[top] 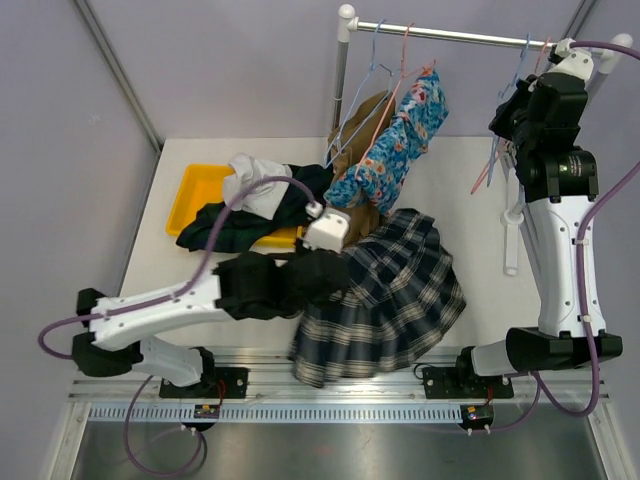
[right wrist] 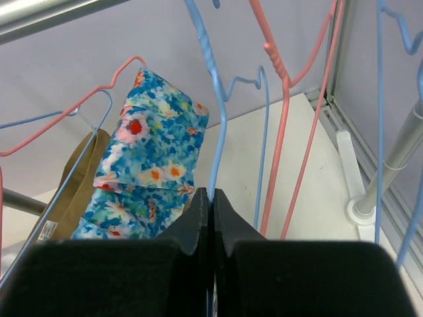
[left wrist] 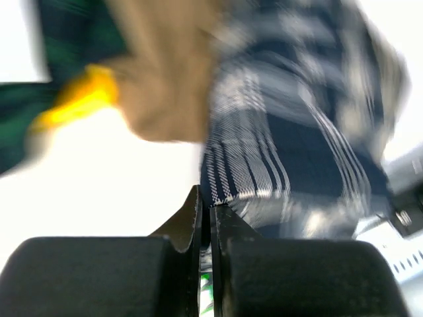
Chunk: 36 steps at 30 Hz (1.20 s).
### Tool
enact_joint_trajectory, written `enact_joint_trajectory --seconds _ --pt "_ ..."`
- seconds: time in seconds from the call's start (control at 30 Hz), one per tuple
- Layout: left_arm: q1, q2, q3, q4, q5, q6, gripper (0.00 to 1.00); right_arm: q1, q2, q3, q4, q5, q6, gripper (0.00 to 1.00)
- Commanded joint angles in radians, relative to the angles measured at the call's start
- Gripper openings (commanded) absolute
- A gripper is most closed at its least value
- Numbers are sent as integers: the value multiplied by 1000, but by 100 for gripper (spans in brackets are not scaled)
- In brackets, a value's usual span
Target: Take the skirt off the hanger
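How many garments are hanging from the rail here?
2. The floral garment hangs near the rail's left end; the tan skirt hangs right beside it, partly covered by it in the top view. Others could be hidden behind them.

Your left arm (top: 165, 305) and right arm (top: 560, 250) match: white shells on the long links, chunky black housings at the joints, black base plates. A lilac cable (top: 262, 180) loops along each, and a small board (top: 207, 411) with red and black wires sits by each base. Your jaws are matt black blocks tapering to thin tips
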Motion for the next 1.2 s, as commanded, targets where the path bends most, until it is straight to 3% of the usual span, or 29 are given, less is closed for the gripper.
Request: enact_joint_trajectory --seconds 0.0,0.1,0.2,0.27,0.3,0.53,0.63,0.7,0.8,0.93,1.03,1.07,1.13,1.17 --pt "55 -105 79 -160 -215 32 0 -10 -56 -27 28 53 -16 0" --pt "220 -178 79 -53 -109 190 0 -12 -60 -33 13 72 -16 8" --pt "337 -170 170 1 -71 320 0 -12 -80 -53 0 87 -22 64" --pt "426 -126 292 16 -60 421 0 -12 -111 -91 16 89 -19 94" --pt "463 -110 336 36 -46 457 0 -12 -122 -104 22 90 -16 99" --pt "786 118 848 136 174 607 0 -12 -162 -158 43 81 -3 99" --pt "889 207 913 275 236 624 0 -12 -186 -179 59 80 3 100" --pt "938 215 820 483 221 705 0 -12 -200 -182 59 69 7 99" --pt "1013 274 772 637 235 741 0 -12 -223 -179 54 37 15 99" --pt "1083 367 705 639 204 687 0 -12 -258 -181 68 6 23 99" --pt "1112 356 486 656 224 594 0 -13 -277 -171 89 -57 23 99" --pt "1113 355 427 671 222 581 0 -12 -284 -175 103 -147 18 99" --pt "1124 374 304 680 225 531 10 -12 -291 -168 141 -259 18 98" --pt "1127 396 290 638 224 512 21 -12 -286 -165 154 -369 18 98"
